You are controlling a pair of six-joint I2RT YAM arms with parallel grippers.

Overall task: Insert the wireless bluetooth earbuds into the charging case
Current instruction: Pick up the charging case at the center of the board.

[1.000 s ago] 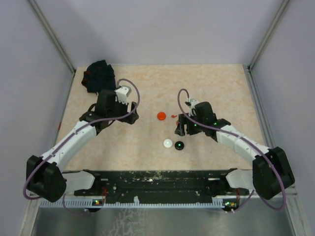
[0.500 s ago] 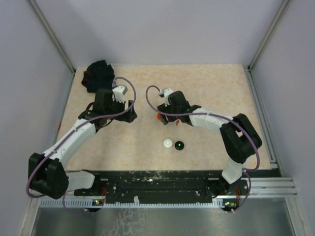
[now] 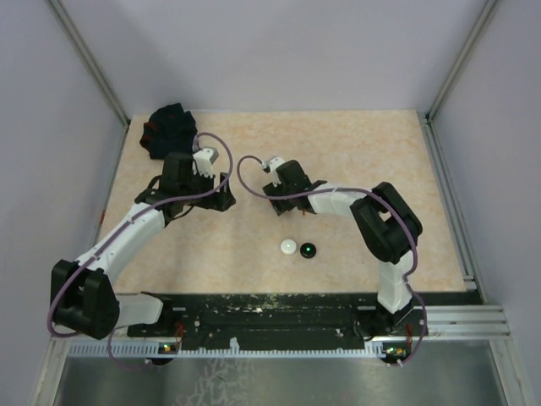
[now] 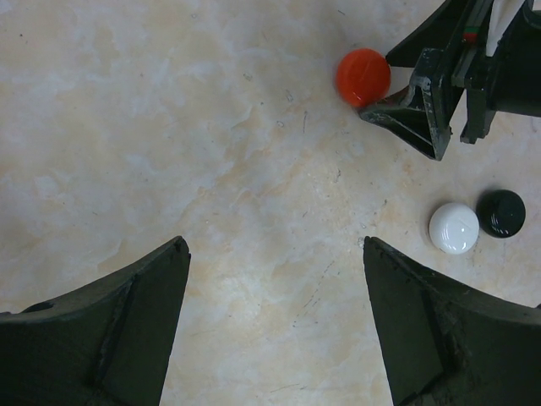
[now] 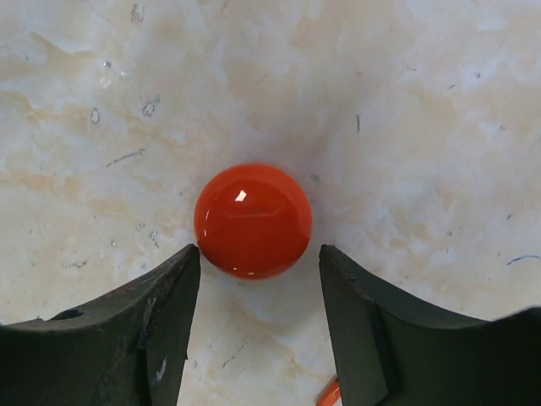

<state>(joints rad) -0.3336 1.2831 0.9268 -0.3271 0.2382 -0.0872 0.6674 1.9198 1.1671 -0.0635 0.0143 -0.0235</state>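
a glossy red round case [image 5: 254, 222] is seen at the centre of the right wrist view, closed into one smooth dome and laid flat, with a small highlight on its top. in the left wrist view it is found at the upper right. a white round case [image 4: 454, 227] and a black round case [image 4: 500, 212] are laid flat just beside each other at the right edge of that view, below the red one, with the white to the left of the black. a tiny orange-red earbud [image 5: 329, 392] is glimpsed at the bottom edge of the right wrist view, only a sliver of it shown.
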